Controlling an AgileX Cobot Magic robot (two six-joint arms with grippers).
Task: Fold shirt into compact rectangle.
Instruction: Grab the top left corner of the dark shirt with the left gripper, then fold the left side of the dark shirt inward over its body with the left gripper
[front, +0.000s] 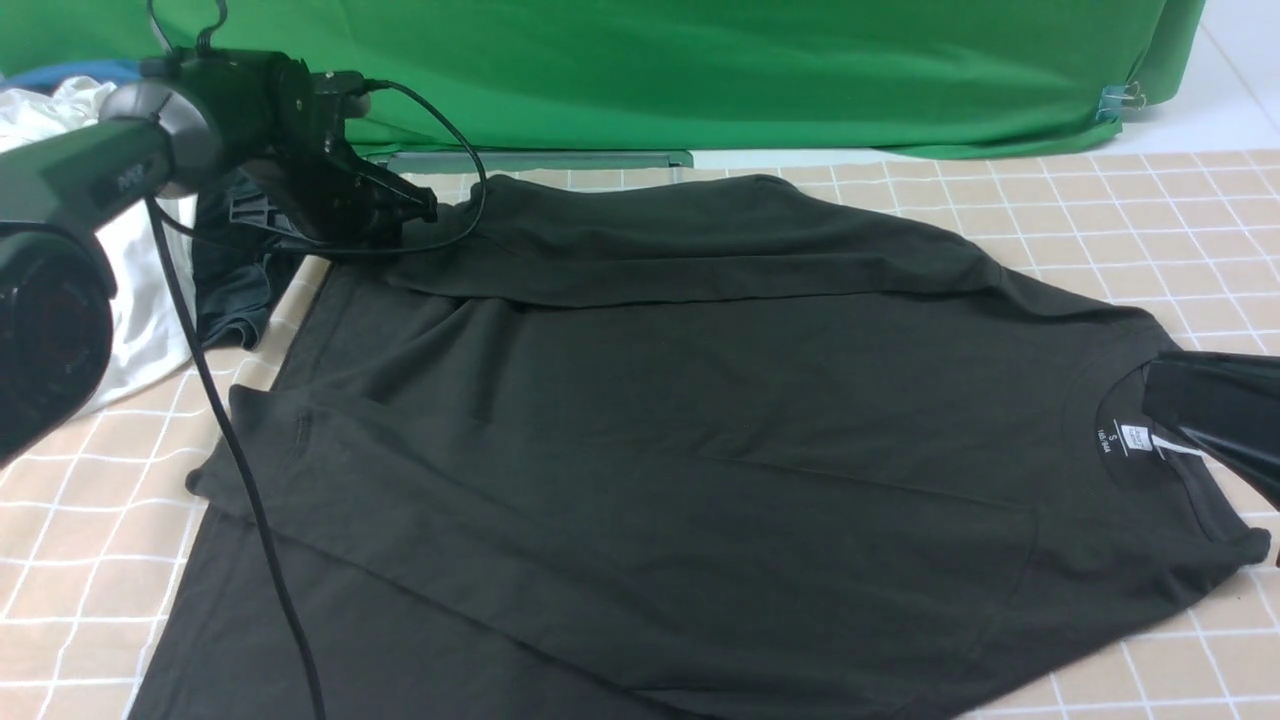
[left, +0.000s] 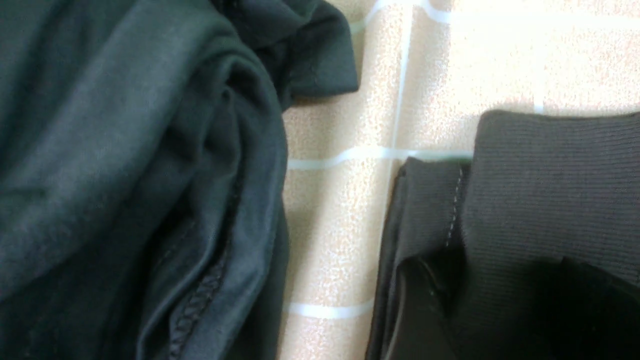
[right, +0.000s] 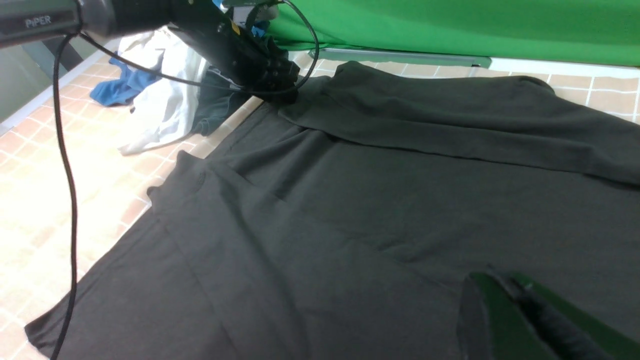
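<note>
The shirt (front: 640, 420) lies flat on the worktop (front: 1150, 230) with its long axis running across the robot's front: the collar (front: 1080, 420) is at the robot's right, and the hem is at the end farthest from the collar. The right end effector (front: 1155, 392), its fingers pressed together on nothing, sits right at the collar, over the neck opening. The far sleeve (front: 700, 250) is laid along the body's far edge, running away from the collar. The left end effector (front: 415, 212) is at the sleeve end farthest from the collar, right at the ribbed cuff (left: 550, 190). Its fingers are still apart, not yet nipping the cuff. The right arm is therefore nearer the collar, and the left is nearer the cuff and hem. The coming fold likely turns on that long axis, and the left arm seems the one placed to carry cloth toward the collar.
</note>
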